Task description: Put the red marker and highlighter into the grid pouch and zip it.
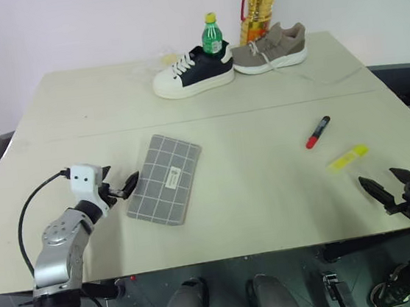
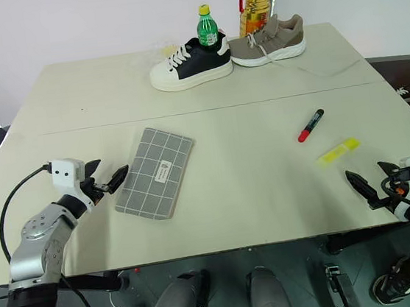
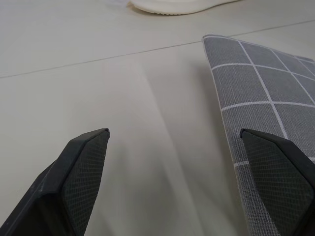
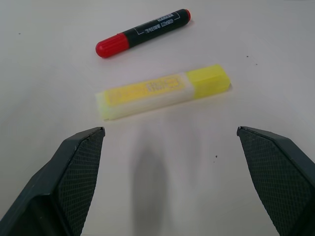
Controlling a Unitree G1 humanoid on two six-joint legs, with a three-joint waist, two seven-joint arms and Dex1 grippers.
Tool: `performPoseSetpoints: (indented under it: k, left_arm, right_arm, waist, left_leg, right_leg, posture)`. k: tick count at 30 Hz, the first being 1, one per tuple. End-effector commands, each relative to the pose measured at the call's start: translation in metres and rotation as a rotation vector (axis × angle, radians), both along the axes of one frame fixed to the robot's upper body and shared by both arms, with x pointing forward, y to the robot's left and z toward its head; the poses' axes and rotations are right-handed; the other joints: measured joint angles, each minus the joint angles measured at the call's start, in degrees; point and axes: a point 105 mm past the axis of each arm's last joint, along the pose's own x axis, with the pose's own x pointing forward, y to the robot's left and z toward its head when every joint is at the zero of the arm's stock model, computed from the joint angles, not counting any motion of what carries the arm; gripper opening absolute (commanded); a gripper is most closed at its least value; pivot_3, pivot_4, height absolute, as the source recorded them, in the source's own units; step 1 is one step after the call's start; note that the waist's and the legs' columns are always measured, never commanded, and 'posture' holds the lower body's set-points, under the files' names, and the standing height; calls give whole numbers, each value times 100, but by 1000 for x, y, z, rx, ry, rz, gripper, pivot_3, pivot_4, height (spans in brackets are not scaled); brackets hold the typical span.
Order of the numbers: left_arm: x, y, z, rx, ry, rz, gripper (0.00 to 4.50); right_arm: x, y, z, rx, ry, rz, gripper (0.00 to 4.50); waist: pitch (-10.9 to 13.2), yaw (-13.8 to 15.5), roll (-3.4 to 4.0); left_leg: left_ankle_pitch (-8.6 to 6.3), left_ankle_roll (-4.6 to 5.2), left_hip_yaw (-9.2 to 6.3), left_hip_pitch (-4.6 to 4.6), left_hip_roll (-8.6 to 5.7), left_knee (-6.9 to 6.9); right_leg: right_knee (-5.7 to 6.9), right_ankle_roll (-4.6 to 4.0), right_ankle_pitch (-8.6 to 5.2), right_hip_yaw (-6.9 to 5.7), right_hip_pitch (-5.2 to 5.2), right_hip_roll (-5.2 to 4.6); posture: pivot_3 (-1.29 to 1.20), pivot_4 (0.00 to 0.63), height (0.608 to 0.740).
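Lying crosswise just ahead of the right gripper (image 1: 387, 182), whose jaws are spread empty, the highlighter (image 4: 162, 91) is seen near the tabletop's (image 1: 266, 169) right edge, the red marker (image 4: 142, 32) just beyond; the grid pouch (image 1: 164, 178) is nearer the left gripper (image 1: 120, 188), also spread.

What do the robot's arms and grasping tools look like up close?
Each arm is silver-grey metal with rounded joints. A small white box sits at each wrist. The left tool and right tool each have two black, pointed fingers with fine cross-hatched pads. A black cable loops along the left arm.
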Motion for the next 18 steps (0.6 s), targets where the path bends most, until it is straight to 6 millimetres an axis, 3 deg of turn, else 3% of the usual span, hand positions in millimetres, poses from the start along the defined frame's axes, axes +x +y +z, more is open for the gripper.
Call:
performPoseSetpoints:
  k: [1,8,14,18]
  left_arm:
    - [2,4,15,7,-66,12,4471]
    - [3,5,19,-7,-85,32,4471]
    - [-3,6,27,7,-155,81,4471]
    - [-12,-1,29,13,-186,78,4471]
  right_arm:
    - [4,1,9,-13,-42,9,4500]
    - [15,11,19,-15,-66,57,4500]
    - [54,71,47,-12,-153,268,4500]
    - [78,125,64,19,-216,419,4500]
  waist:
    - [0,1,0]
    - [0,-1,0]
    - [1,-31,2]
    - [1,-8,0]
  left_leg:
    - [0,0,0,0,0,0]
    - [0,0,0,0,0,0]
    - [0,0,13,3,8,-1]
    - [-1,1,15,2,8,-2]
  right_leg:
    - [0,0,0,0,0,0]
    - [0,0,0,0,0,0]
    - [2,0,1,0,-5,-1]
    - [0,1,2,0,-6,-2]
  posture:
    - [0,150,740]
    - [0,150,740]
    - [0,150,740]
    - [0,150,740]
